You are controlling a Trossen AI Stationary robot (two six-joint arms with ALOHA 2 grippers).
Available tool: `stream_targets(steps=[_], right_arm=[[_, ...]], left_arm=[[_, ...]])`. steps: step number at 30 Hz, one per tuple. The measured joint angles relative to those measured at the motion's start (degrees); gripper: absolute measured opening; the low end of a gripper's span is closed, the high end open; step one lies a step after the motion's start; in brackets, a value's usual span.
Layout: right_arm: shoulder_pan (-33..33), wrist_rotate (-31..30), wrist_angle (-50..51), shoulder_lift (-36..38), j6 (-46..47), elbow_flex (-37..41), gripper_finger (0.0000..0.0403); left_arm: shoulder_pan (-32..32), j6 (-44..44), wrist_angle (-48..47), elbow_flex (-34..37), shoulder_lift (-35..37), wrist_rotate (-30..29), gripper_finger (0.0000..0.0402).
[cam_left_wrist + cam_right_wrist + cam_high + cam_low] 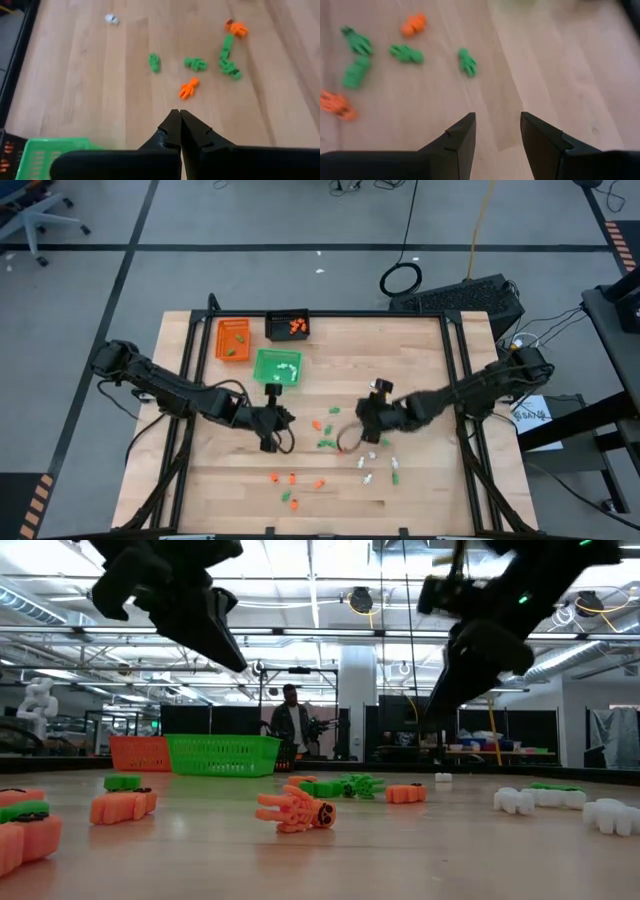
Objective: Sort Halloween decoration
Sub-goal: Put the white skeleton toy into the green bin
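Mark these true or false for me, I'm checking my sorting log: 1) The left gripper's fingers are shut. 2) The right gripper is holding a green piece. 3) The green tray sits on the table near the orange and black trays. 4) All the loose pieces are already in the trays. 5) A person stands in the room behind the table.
1) True: the left gripper has its fingers pressed together, nothing between them.
2) False: the right gripper is open and empty above the wood.
3) True: the green tray lies just in front of the orange tray and black tray.
4) False: many pieces, such as a green piece, still lie on the table.
5) True: a person stands there.
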State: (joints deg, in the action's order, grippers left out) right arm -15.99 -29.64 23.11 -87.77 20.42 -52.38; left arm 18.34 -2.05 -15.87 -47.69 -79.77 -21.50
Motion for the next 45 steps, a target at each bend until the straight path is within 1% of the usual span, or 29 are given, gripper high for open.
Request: stream_targets(steps=[5, 7, 10, 16, 19, 21, 23, 26, 28, 34, 45], right_arm=[[9.0, 10.98, 0.68, 0.07, -11.26, 0.0, 0.0149], [11.86, 13.16, 0.93, 0.07, -17.51, 0.0, 0.0157], [15.28, 13.9, 2.18, 0.07, -25.91, 0.0, 0.017], [22.04, 20.86, 6.11, 0.1, -32.54, 0.0, 0.019], [24.03, 21.18, 8.9, 0.1, -36.7, 0.0, 0.0197], [25.1, 22.47, 9.6, 0.1, -39.08, 0.0, 0.0199], [25.79, 23.69, 9.35, 0.07, -41.33, 0.0, 0.0199], [26.23, 23.75, 9.3, -0.21, -45.05, 0.0, 0.0199], [26.5, 23.8, 7.5, -0.2, -46.64, 0.63, 0.0199], [27.36, 23.77, 2.35, -0.21, -47.08, 3.0, 0.0199], [28.72, 23.92, 1.53, -0.21, -48.2, 5.73, 0.0199]], left_arm=[[1.5, 0.58, 7.27, 3.88, 0.0, -1.35, 0.0001], [1.7, 1.34, 9.8, 5.61, 0.0, -1.44, 0.0001], [1.7, 1.77, 10.69, 6.55, 0.0, -1.48, 0.0001], [1.7, 1.8, 11.89, 6.72, 0.0, -1.46, 0.0001], [1.7, 1.82, 12.79, 6.72, 0.0, -1.46, 0.0001], [1.7, 1.82, 12.74, 6.72, 0.0, -1.44, 0.0001], [1.7, 2.39, 12.73, 6.72, 0.0, -1.44, 0.0001], [1.7, 3.24, 12.8, 6.72, 0.0, -1.42, 0.0001], [1.7, 3.24, 13.46, 6.72, 0.0, -1.39, 0.0001], [1.7, 2.8, 15.99, 6.72, 0.0, -1.31, 0.0001], [1.7, 2.83, 16.8, 6.72, 0.0, -1.11, 0.0001]])
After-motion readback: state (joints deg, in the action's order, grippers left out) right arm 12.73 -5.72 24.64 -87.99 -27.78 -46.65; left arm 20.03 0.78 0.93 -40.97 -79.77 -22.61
